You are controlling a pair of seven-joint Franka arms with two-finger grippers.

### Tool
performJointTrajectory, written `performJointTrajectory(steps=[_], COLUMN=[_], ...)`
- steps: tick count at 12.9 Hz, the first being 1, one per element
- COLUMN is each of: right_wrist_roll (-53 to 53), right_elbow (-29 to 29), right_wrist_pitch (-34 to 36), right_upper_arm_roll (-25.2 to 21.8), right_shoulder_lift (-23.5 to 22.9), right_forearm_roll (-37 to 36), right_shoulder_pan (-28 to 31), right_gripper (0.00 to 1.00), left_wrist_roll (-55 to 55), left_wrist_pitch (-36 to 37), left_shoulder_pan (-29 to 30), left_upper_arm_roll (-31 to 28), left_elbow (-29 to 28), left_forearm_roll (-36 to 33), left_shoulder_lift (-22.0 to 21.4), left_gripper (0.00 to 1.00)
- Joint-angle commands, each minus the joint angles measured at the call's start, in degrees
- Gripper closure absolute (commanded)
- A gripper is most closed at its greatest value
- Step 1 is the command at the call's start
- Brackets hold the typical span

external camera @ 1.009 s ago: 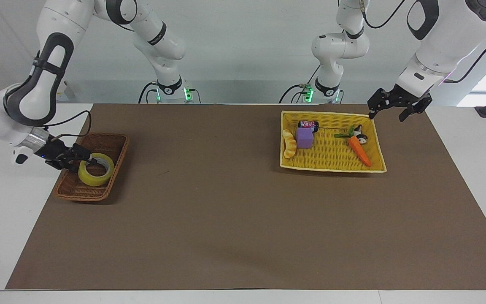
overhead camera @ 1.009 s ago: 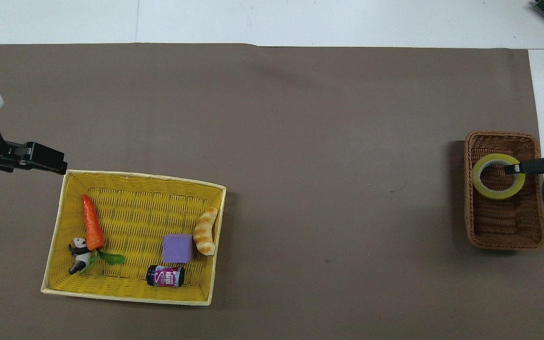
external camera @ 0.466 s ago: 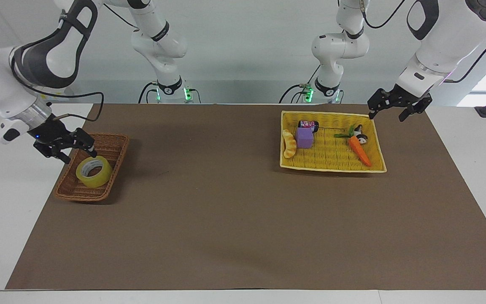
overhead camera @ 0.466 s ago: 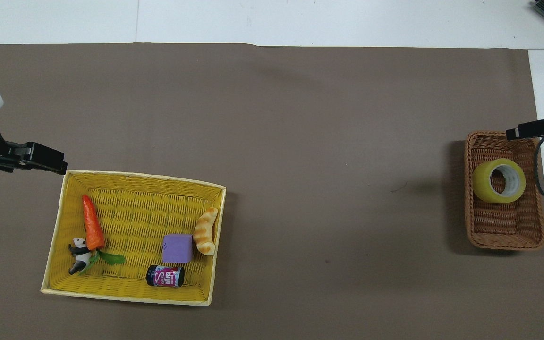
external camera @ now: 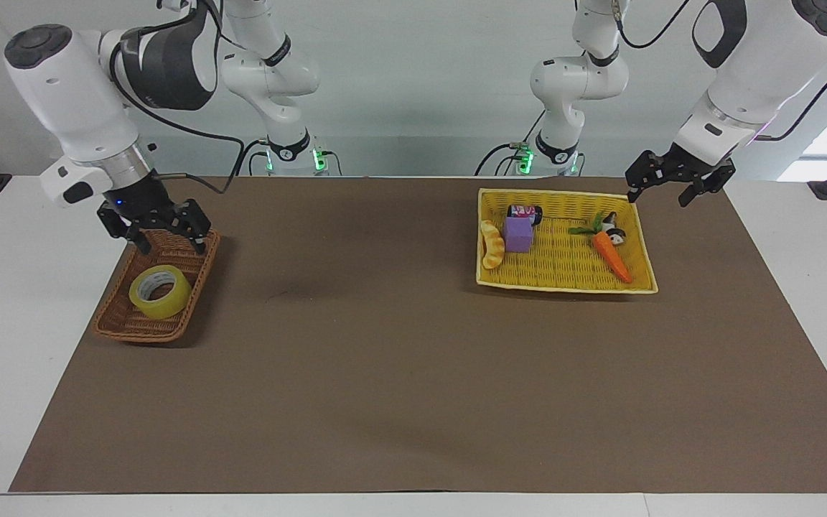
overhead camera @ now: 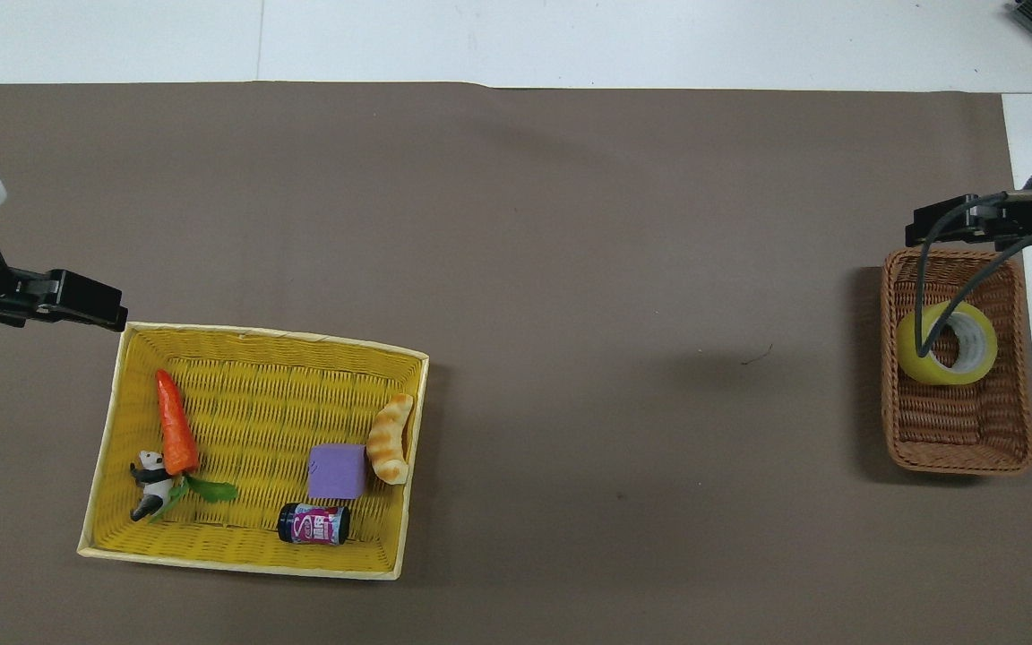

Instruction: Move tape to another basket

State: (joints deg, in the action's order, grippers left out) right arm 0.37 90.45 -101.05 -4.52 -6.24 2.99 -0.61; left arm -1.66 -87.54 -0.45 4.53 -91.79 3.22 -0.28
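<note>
Roll of tape [external camera: 160, 292] lying tilted in the brown wicker basket [external camera: 123, 324] at the right arm's end of the worktop [external camera: 399, 373], right claw [external camera: 164, 231] spread above the basket's end, left claw [external camera: 674, 181] spread, waiting over the yellow basket [external camera: 564, 287] corner.

High facing camera toward the robots, steep overhead from their end, both apparently sharing the table [external camera: 413, 373].

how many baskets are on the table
2. The brown wicker basket, holding the tape, at the right arm's end; the yellow basket of toys at the left arm's end.
</note>
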Motion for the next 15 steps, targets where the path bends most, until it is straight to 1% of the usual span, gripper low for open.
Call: performJointTrajectory(steps=[1, 3, 5, 6, 7, 8, 12, 15], right_wrist_roll=[3.06, 3.15, 5.24, 7.08, 7.01, 7.36, 6.75, 6.58], right_elbow=[-2.19, -7.98, -10.38, -8.99, -4.19, -2.75, -3.87, -4.76], right_wrist_pitch=[6.53, 16.63, 21.58, 20.99, 18.11, 17.39, 20.54, 19.67], right_upper_arm_roll=[-0.14, -0.31, -0.4, -0.14, 0.21, 0.21, -0.4, 0.12], right_shoulder_lift=[2.28, 2.2, 2.89, 5.68, 8.15, 9.13, 9.23, 9.23], right_forearm_roll=[-0.53, -0.61, -0.88, -1.23, -1.49, -1.32, -0.09, -0.44], right_shoulder_pan=[0.26, 0.69, 0.52, 0.43, 0.34, 0.34, 1.22, 0.79], right_gripper=[0.0, 0.0, 0.0, 0.0, 0.0, 0.0, 0.0, 0.0], left_wrist_roll=[-0.45, -0.44, -0.44, -0.36, -0.36, -0.36, -0.36, -0.45], left_wrist_pitch=[0.97, 0.97, 0.97, 0.97, 0.97, 0.97, 1.06, 1.06], left_shoulder_pan=[0.71, 0.63, 0.71, 0.71, 0.63, 0.71, 0.71, 0.63], left_upper_arm_roll=[0.48, 0.48, 0.48, 0.48, 0.48, 0.48, 0.39, 0.48], left_elbow=[1.26, 1.26, 1.26, 1.26, 1.26, 1.17, 1.26, 1.26], left_forearm_roll=[-0.41, -0.41, -0.41, -0.41, -0.41, -0.41, -0.41, -0.41], left_shoulder_lift=[0.46, 0.46, 0.46, 0.46, 0.46, 0.46, 0.46, 0.46], left_gripper=[0.0, 0.0, 0.0, 0.0, 0.0, 0.0, 0.0, 0.0])
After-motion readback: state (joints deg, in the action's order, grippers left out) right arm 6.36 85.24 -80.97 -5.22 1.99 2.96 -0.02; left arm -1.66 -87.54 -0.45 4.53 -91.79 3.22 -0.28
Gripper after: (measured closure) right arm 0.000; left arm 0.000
